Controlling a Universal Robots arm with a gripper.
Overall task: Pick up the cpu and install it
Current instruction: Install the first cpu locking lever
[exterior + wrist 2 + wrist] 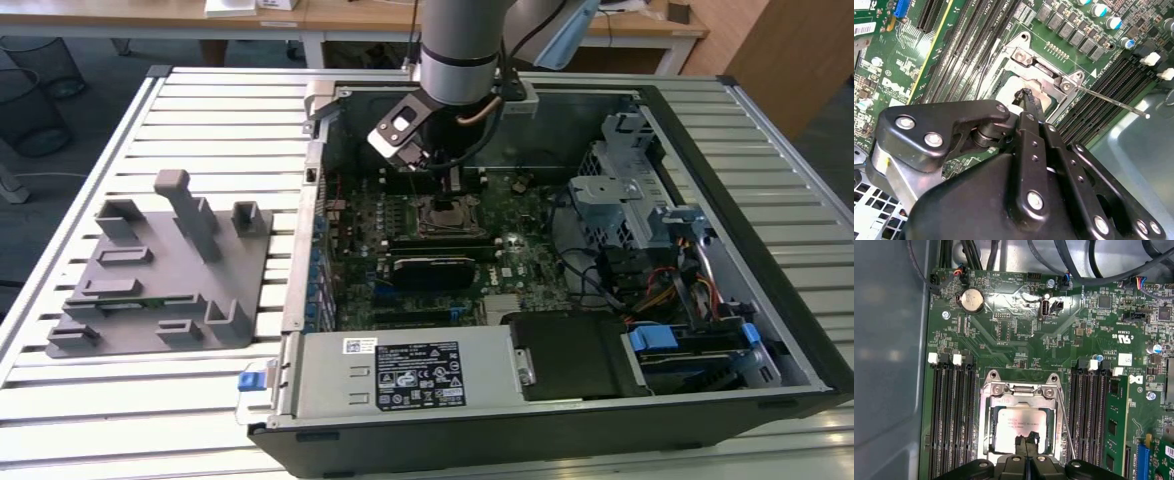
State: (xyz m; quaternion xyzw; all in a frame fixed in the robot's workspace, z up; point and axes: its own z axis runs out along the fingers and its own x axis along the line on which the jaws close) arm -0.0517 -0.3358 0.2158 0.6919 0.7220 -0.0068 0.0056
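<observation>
The end effector (1026, 442) is closed w/ nothing gripped, its tips together on or just above the cpu (1015, 424), which lies flat in the socket frame (1019, 389) directly beneath them, so an off-centre push could prob. tilt the chip & bend pins.

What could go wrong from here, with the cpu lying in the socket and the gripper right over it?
1. The gripper has its tips at the edge of the cpu, which lies in the socket. A sideways drag or a hard push might skew the chip or hurt the contacts beneath.
2. The thin lever runs close beside the gripper, so a careless move might snag or bend it.
</observation>
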